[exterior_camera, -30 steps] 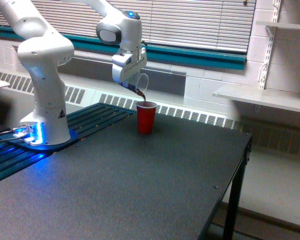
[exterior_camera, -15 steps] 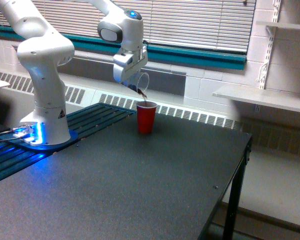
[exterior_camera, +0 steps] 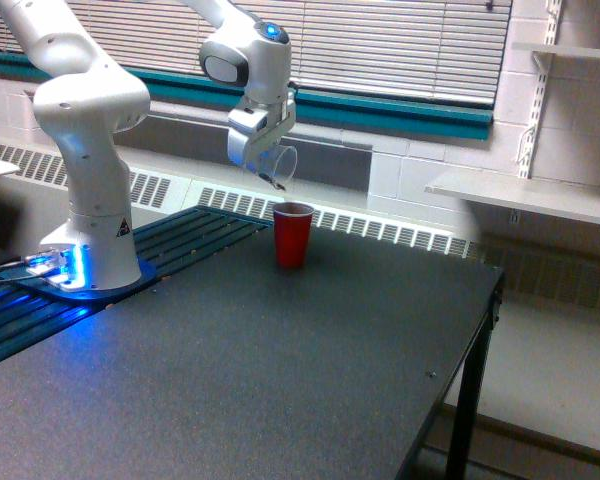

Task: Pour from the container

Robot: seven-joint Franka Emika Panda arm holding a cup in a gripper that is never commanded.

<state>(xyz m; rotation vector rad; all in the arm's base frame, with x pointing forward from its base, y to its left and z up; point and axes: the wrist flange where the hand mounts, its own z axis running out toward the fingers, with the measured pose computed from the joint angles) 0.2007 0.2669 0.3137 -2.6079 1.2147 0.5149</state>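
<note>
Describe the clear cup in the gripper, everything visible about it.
The clear cup is small and see-through, plastic or glass by its look, with a round rim. It is held in the gripper, tilted with the rim facing down toward the exterior view's right, above the red cup without touching it. A little dark content shows at its lower lip.

No text can be read; the arm's base bears only a small triangular mark.
</note>
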